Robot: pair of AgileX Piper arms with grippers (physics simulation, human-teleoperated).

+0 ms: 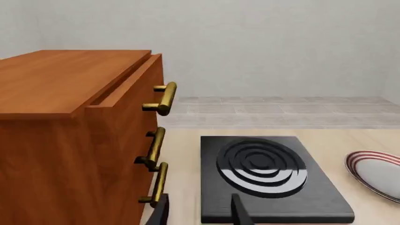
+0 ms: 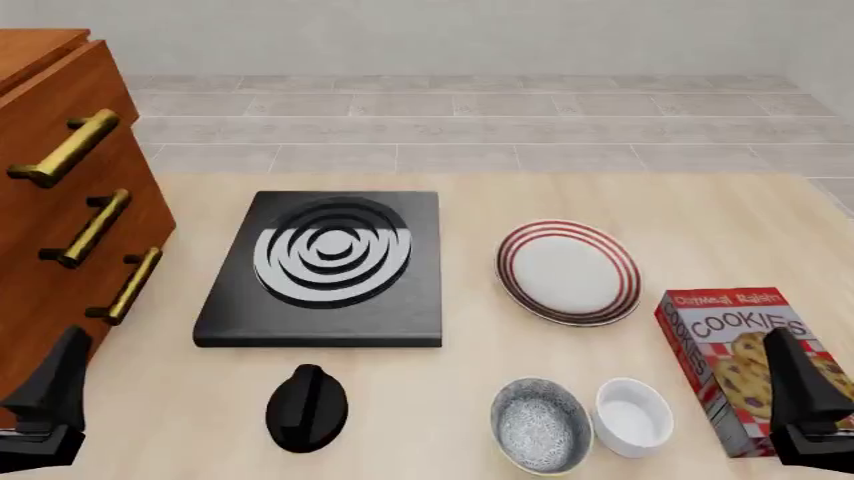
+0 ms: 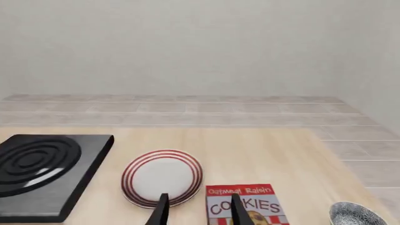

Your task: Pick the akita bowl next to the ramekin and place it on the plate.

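While both tools gape empty, cookie box [image 2: 742,368] flanks ramekin [image 2: 633,416] beside akita bowl [image 2: 541,424].

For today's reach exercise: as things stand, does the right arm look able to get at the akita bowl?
Probably yes. The akita bowl sits uncovered on the right gripper's side; only the ramekin lies between, low enough to pass over.

On the desk [image 2: 534,200], taking the stove slab [image 2: 327,268] as landmark: drawers [image 2: 60,210] stand left of it, the plate [image 2: 569,271] right, a knob [image 2: 307,407] in front. Front-right lie the bowl [image 2: 541,425], then the ramekin [image 2: 633,416] just beside it, then the cookie box [image 2: 734,365].
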